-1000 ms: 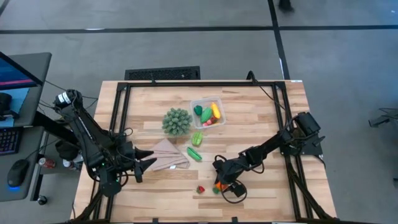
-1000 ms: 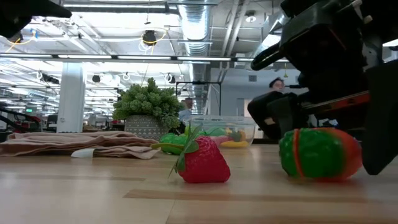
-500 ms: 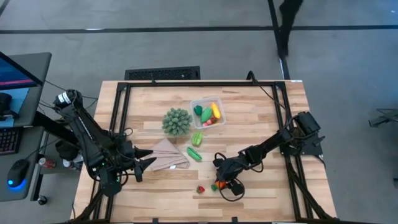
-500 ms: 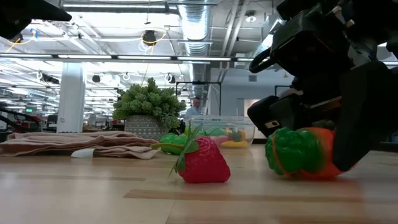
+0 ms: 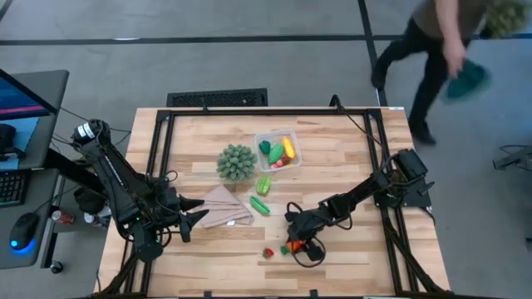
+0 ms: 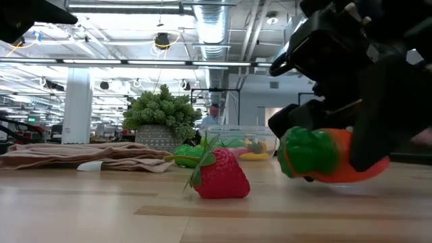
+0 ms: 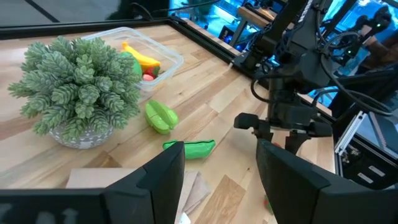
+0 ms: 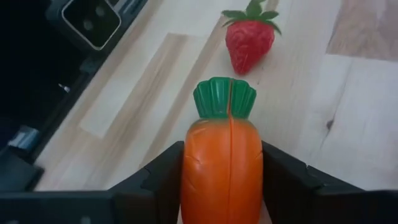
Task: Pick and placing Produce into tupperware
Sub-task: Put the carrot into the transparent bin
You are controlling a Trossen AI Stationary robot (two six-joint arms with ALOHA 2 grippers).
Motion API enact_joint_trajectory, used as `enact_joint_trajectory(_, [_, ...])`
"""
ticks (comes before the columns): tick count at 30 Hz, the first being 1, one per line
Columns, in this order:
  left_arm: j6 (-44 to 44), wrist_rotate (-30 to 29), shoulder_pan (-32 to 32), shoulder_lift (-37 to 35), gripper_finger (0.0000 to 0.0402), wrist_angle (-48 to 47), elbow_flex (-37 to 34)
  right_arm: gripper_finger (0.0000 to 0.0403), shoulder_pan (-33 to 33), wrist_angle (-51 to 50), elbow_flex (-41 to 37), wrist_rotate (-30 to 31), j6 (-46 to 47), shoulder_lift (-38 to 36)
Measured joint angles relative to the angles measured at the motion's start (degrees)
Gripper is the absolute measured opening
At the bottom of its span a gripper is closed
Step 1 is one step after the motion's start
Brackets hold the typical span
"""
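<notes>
Right wrist view shows the right gripper (image 8: 222, 180) closed around the carrot (image 8: 222, 165), just above the table near the strawberry (image 8: 249, 36); a loose grip could drop it before the container (image 5: 278, 152).

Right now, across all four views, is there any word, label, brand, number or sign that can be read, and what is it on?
None can be read in any view.
Monitor at the table's left: its screen shows colour only, too small to read.
Carrot held in the right gripper's fingers, strawberry and tupperware: no print shows on them.
</notes>
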Motion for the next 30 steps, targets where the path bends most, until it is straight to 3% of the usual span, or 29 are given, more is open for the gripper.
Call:
enact_joint_trajectory(11, [-0.11,1.41,0.0,0.0,0.019,0.02,0.0,0.0177,-3.23,0.91,0.0,0.0,2.8,-3.3])
enact_joint_trajectory(30, [2.8,1.46,0.0,0.0,0.019,-0.22,0.0,0.0179,-19.67,0.97,0.04,0.26,2.75,-24.8])
